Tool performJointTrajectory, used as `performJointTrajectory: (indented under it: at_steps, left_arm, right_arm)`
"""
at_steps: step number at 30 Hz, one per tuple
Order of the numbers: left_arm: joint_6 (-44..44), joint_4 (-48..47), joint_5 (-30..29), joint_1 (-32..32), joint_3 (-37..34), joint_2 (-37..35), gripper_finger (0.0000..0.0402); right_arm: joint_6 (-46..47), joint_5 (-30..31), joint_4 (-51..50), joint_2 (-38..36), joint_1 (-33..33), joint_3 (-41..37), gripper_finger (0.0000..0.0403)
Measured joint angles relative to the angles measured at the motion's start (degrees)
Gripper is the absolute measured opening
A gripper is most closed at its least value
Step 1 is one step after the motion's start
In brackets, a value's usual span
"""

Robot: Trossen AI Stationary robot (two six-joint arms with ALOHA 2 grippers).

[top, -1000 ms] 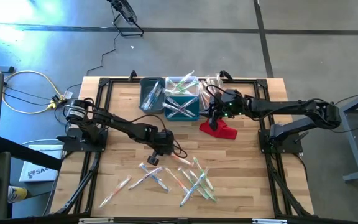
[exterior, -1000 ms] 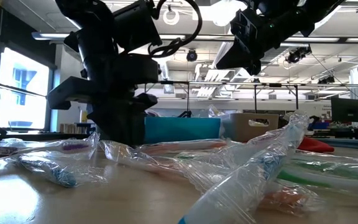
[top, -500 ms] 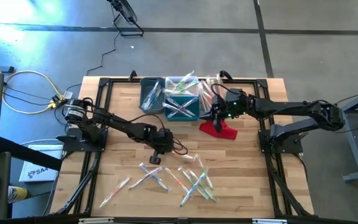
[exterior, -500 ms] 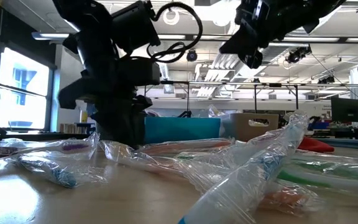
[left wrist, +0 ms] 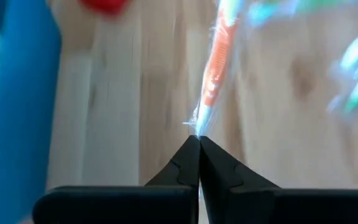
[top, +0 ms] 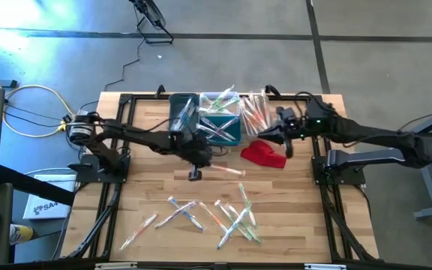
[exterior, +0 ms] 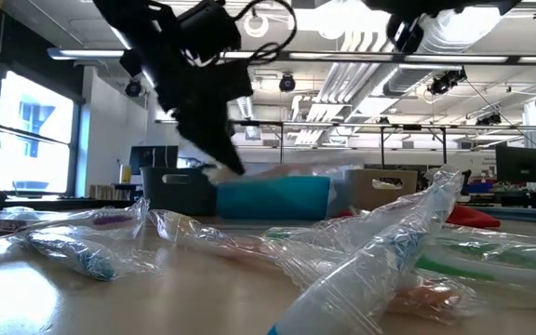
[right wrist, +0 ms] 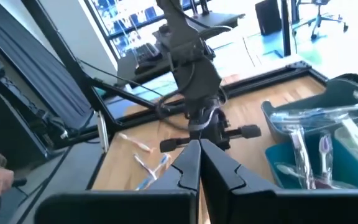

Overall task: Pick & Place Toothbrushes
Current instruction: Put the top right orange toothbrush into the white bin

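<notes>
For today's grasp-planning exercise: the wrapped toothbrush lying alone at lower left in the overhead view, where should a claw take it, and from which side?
Take the toothbrush at mid-length, from straight above, pinching across its thin width: it lies flat and slanted on the table, apart from the pile.

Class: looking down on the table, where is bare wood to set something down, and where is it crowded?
Bare: left of the grey bin, and the near right corner beside the loose toothbrushes. Crowded: the bins and red cloth at the back.
</notes>
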Motion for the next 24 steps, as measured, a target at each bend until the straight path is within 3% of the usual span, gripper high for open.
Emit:
performJointTrajectory:
  at_steps: [8,24]
  left_arm:
    - [-4.71,9.46,8.81,2.77,0.06,-1.48,0.0001]
    - [-14.0,32.03,11.4,6.81,0.14,-2.03,0.0]
  right_arm:
    - [0.0,0.38,-4.01,-8.11,0.0,0.0,0.0002]
    - [0.25,-0.67,-3.49,-10.32,0.15,0.0,0.0002]
